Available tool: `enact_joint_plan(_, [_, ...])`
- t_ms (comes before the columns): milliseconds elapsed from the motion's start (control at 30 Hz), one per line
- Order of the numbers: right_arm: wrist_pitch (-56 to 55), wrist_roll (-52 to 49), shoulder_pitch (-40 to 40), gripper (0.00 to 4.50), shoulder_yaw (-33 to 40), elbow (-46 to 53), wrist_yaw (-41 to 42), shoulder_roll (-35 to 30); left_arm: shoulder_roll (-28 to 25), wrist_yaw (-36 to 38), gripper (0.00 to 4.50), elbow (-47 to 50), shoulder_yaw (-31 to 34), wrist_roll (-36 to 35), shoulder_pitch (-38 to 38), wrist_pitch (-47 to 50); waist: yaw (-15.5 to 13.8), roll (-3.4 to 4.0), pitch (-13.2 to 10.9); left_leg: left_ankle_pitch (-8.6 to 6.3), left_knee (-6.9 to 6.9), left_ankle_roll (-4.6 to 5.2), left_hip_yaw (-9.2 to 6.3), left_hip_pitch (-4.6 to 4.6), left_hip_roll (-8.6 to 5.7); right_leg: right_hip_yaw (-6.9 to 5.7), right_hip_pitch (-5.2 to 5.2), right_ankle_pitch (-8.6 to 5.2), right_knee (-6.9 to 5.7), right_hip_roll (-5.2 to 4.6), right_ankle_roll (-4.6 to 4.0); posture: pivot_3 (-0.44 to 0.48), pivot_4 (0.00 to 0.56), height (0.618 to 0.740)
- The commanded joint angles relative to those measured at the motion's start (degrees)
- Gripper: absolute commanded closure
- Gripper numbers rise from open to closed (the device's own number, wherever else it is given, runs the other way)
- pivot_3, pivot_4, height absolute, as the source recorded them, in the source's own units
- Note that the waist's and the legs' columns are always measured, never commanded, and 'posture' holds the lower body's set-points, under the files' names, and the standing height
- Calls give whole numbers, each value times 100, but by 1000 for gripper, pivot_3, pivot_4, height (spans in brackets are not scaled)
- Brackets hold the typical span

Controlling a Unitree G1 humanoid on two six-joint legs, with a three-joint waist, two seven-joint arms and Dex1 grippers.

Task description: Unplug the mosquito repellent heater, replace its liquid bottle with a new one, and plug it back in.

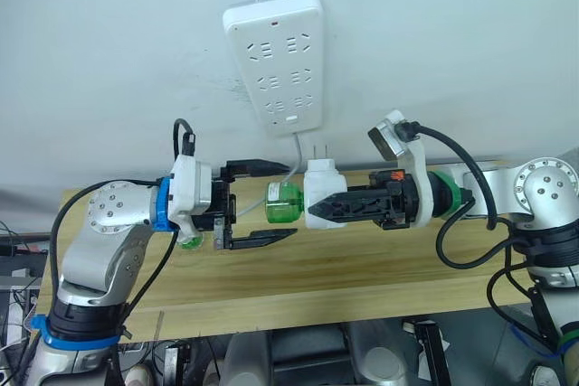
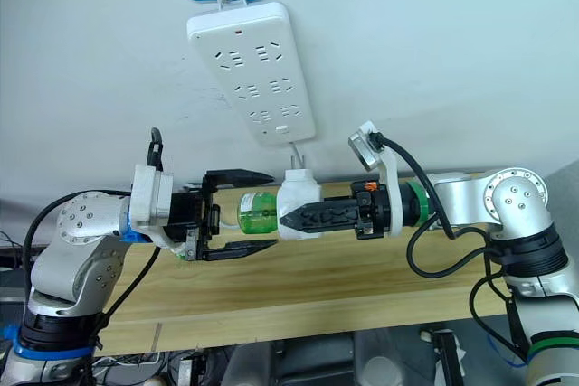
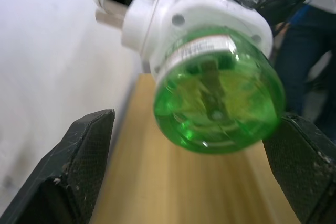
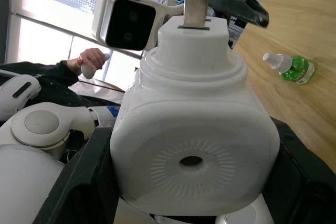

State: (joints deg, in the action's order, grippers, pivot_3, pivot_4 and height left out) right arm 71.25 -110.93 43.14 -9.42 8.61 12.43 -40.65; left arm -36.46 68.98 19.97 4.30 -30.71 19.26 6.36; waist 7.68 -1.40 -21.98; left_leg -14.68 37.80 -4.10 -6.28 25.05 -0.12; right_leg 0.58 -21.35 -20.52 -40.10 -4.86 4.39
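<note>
Right end effector [image 1: 317,210] clamped on the mosquito repellent heater [image 1: 322,189], black fingers pressed against its white body on both sides, as seen in the right wrist view with the domed end and round vent hole facing the camera. Heater held in the air above the wooden surface [image 1: 362,268], near the middle of the scene, prongs [image 1: 317,150] pointing up toward the power strip [image 1: 274,59] but clear of it, unplugged. Green liquid bottle [image 1: 283,202] fitted in the heater's left side, base pointing left toward the other arm.

Left end effector [image 1: 276,201] wide open, one finger [image 1: 256,166] on the far side and the other [image 1: 258,239] on the near side, tips reaching up to the bottle's base. In the left wrist view, bottle between the two pads [image 3: 84,150]; contact not possible to tell.

Second green bottle with white cap [image 4: 290,68] standing upright on the surface, at the left, partly hidden behind the left wrist in the head views.

Power strip hanging on the white wall from a hook, tilted, its cord [image 1: 294,155] running down behind the heater.

A person's hand [image 4: 92,60] visible in the right wrist view, well beyond the surface.
</note>
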Motion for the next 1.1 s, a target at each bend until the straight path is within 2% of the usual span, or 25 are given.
enact_joint_plan(33, [30, -207, -58, 1448, 176, 50, 47, 30, 161, -206, 25, 119, -6, 147, 100, -448, 1, 0, 0, 0, 1, 1, 1, 1, -1, 1, 0, 1, 0, 0, 1, -169, 377, 740])
enact_joint_plan(300, [76, -207, -104, 1448, 223, 1, -16, 40, 212, -203, 25, 140, -23, 200, 44, -801, 5, 0, 0, -3, 2, 4, 1, 2, -1, 1, 0, 1, 0, 0, 1, -169, 378, 740])
enact_joint_plan(900, [154, -207, -84, 1448, 264, -145, -127, 81, -85, 110, 25, 95, 8, -18, -192, -894, 6, 1, 0, -3, 2, 6, -2, 3, -2, 0, 0, 1, 0, 0, 1, -162, 378, 740])
enact_joint_plan(1000, [169, -207, -75, 1448, 261, -159, -125, 71, -79, 119, 576, 78, 8, -33, -169, -880, 7, 1, 0, -3, 2, 6, -2, 3, -2, 0, 0, 1, 0, 0, 1, -165, 376, 740])
enact_joint_plan(1100, [175, -207, -67, 1448, 262, -171, -146, 77, -83, 136, 1487, 55, 9, -27, -154, -889, 6, 1, 0, -3, 2, 5, -2, 3, -2, 0, 0, 1, 0, 0, 1, -165, 377, 740])
